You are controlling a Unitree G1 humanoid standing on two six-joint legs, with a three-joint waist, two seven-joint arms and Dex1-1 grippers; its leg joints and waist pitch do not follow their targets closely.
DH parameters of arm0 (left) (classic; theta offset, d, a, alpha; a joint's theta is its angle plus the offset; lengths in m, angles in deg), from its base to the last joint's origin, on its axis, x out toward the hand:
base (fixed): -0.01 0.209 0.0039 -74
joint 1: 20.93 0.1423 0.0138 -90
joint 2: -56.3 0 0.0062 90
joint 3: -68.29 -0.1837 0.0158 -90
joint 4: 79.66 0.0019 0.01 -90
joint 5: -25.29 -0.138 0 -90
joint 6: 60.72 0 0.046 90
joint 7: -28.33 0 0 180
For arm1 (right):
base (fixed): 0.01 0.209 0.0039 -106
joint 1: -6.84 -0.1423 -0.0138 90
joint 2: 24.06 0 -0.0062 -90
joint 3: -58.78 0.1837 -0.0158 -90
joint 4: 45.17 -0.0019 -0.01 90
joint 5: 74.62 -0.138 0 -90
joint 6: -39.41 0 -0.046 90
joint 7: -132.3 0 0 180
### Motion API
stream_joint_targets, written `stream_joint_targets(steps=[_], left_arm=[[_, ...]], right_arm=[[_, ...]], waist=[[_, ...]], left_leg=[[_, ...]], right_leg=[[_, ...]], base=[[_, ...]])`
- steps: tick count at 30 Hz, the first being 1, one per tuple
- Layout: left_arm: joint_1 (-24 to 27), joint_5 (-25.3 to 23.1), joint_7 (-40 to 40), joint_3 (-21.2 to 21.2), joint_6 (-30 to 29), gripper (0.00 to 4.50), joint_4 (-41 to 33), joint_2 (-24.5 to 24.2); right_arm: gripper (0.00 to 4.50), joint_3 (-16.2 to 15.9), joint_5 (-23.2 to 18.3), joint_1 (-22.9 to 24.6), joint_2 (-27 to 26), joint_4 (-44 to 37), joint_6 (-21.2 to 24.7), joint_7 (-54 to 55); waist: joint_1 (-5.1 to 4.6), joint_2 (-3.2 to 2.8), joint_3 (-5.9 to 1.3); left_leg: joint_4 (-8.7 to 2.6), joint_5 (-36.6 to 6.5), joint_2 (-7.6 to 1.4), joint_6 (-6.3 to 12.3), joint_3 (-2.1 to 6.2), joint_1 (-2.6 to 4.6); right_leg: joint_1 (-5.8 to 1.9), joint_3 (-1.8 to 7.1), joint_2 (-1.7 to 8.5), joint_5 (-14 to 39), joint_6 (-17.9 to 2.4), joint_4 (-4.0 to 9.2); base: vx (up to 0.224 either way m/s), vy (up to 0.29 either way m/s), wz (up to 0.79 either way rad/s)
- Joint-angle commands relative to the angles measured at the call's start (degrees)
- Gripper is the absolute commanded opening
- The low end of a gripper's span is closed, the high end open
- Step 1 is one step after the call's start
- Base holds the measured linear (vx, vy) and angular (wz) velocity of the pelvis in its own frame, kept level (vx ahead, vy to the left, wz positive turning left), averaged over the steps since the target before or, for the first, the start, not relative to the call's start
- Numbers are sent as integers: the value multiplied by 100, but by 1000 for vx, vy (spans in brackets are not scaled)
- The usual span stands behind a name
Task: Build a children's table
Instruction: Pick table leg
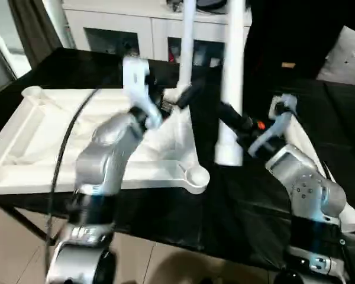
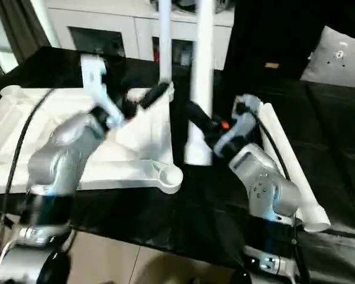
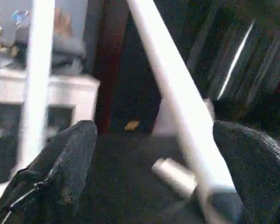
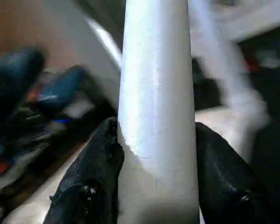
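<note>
- The white table top (image 1: pixel 41 139) is seen lying upside down on the black counter (image 1: pixel 236 207), its ribbed underside facing up and a round corner socket (image 1: pixel 196 176) at its near right corner.
- One white leg (image 1: pixel 187 47) is seen standing upright in the far right corner of the top.
- A second leg (image 1: pixel 231 83) is held upright by the right gripper (image 1: pixel 229 118), its lower end above the black counter, just to the right of the top and apart from the near corner socket.
- In the right wrist view the two black fingers (image 4: pixel 91 182) are seen pressed against opposite sides of that leg, so the jaws are closed on it.
- The left gripper (image 1: pixel 180 97) is seen over the top, close beside the base of the standing leg; in the left wrist view its jaws stand wide apart, with nothing clamped between them.
- A further white leg (image 2: pixel 290 171) is seen lying flat on the counter, at the right of the right arm.
- A white cabinet (image 1: pixel 112 26) with dark glass doors is seen behind the counter.
</note>
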State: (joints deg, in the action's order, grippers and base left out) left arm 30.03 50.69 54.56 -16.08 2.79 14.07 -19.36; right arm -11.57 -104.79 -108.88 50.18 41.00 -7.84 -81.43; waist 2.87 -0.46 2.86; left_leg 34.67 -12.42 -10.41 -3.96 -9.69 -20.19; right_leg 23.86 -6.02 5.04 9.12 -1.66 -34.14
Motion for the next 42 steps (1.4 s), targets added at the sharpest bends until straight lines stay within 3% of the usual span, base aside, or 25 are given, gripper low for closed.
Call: stream_joint_targets(steps=[1, 5, 8, 17, 23, 31, 32, 36, 39, 42], left_arm=[[-120, 333, -138, 190, -224, 450, 52, 99], [-287, 777, -390, 459, -567, 450, 149, 350], [-329, 779, -395, 414, -621, 450, 191, 412], [-205, 803, -387, 137, -736, 450, 94, 583], [-138, 913, -338, 62, -495, 450, -81, 871], [-97, 381, -552, -230, -135, 450, 18, 911], [-95, 222, -750, -238, -29, 433, 63, 936], [-103, -92, -1317, -211, 423, 396, 157, 1115], [-86, -326, -1490, -293, 674, 372, 201, 1171], [-29, -500, -1614, -338, 834, 373, 221, 1254]], right_arm=[[184, -88, -258, 98, 19, -125, 71, -289], [184, -227, -531, 212, 85, -200, 4, -659], [184, -296, -707, 276, 138, -296, 33, -803], [184, -579, -683, 344, 209, -374, -110, -904], [184, -1054, 104, 292, 186, -277, -981, -544], [184, -1500, 814, 217, 14, -137, -2013, -210], [184, -1806, 1413, 203, 115, 12, -2602, 17], [184, -2347, 2632, 153, 179, 487, -3868, 759], [184, -2473, 2963, 150, 109, 682, -4278, 1057], [184, -2517, 3081, 153, 12, 794, -4528, 1218]], waist=[[49, 38, -410], [80, 75, -407], [108, 92, -405], [106, 86, -413], [91, 93, -410], [57, 102, -393], [62, 92, -395], [38, 101, -394], [19, 125, -406], [12, 106, -403]], left_leg=[[-332, -234, -193, 587, 26, -40], [-339, -244, -177, 479, 23, -46], [-348, -199, -177, 502, 33, -53], [-339, -83, -171, 476, 35, -71], [-340, -92, -171, 444, 38, -94], [-360, -245, -183, 413, 41, -84], [-360, -222, -187, 404, 46, -86], [-345, -228, -159, 309, 33, -98], [-344, -252, -164, 369, 39, -102], [-347, -249, -187, 467, 43, -90]], right_leg=[[-439, 291, 313, 1151, -1145, 356], [-441, 285, 310, 1462, -898, 402], [-432, 280, 301, 1551, -769, 419], [-435, 280, 310, 1486, -707, 417], [-434, 279, 309, 1503, -672, 426], [-420, 284, 296, 1641, -523, 445], [-421, 287, 303, 1569, -550, 429], [-425, 291, 299, 1503, -546, 424], [-424, 293, 294, 1433, -541, 413], [-412, 300, 294, 1258, -638, 388]], base=[[0, 0, 0], [0, 0, 0], [0, 0, 0], [0, 0, 0], [0, 0, 0], [0, 0, 0], [0, 0, 0], [0, 0, 0], [0, 0, 0], [0, 0, 0]])
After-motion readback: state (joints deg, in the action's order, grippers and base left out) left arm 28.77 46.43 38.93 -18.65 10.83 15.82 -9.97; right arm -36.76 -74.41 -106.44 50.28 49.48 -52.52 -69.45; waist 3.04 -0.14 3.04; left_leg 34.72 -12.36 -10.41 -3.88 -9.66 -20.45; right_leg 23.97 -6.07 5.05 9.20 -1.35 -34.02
